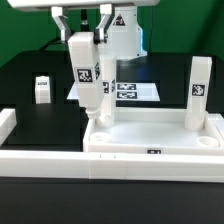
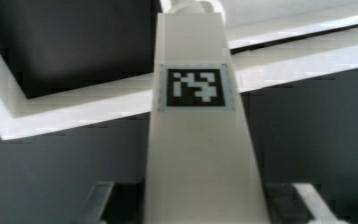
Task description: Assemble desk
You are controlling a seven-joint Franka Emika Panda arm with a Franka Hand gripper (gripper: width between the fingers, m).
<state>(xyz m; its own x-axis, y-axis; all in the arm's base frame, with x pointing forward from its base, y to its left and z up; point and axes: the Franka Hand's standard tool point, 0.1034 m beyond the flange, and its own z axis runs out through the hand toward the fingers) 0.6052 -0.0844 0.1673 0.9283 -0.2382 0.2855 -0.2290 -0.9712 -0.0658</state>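
— Status on the fingers (image 1: 84, 28)?

— I have them closed partway on 1 white post, the held leg (image 1: 84, 80). They clamp it from 2 sides near its upper end. In the wrist view the 2 dark tips sit on either side of it, and its square tag faces the camera.

— Where is that post?

— It leans slightly over the tabletop (image 1: 150, 138), and its lower end hangs in the air on the exterior view's left.

— And the rest of the desk?

— The tabletop lies flat on the black surface (image 1: 30, 70), rim up, with a tag on its near edge. A second leg (image 1: 198, 90) stands upright at its corner on the exterior view's right. A third leg (image 1: 42, 88) stands alone on the surface, well apart on the exterior view's left.

— Anything else nearby?

— The marker board (image 1: 135, 91) lies flat behind the tabletop. A low white border rail (image 1: 8, 125) runs along the exterior view's left edge and across the front.
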